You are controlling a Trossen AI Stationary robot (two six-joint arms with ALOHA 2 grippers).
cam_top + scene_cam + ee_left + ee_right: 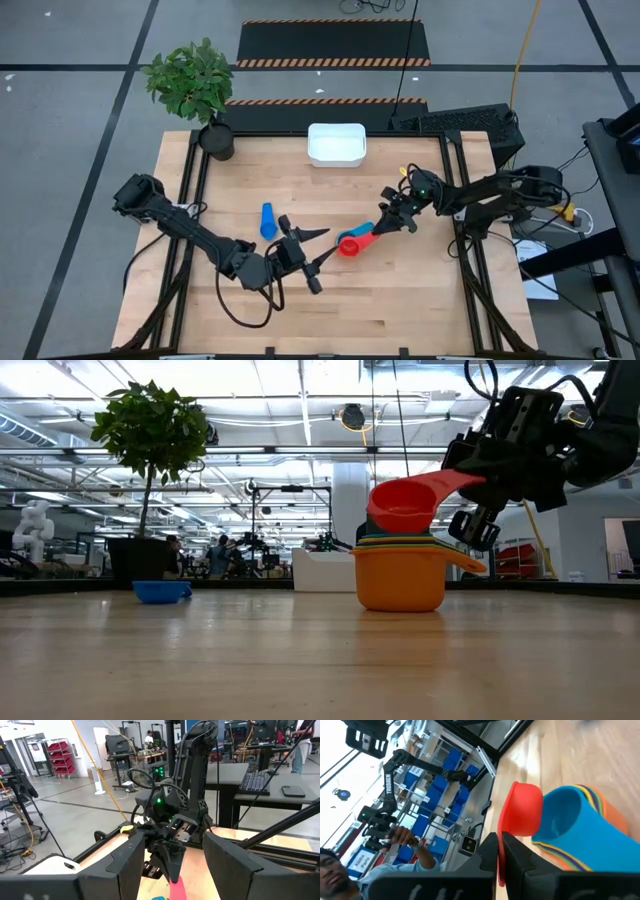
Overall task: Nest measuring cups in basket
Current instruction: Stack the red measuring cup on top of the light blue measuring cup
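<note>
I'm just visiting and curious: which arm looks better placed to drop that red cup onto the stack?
The right. Its gripper is shut on the red cup's handle, holding it tilted just above the stack of cups. The left gripper is open and holds nothing, beside the stack.

Two dark jointed arms are seen, with black looped cables, green indicator lights and black two-finger grippers.

Red cup, orange cup, blue cup, white basket
</note>
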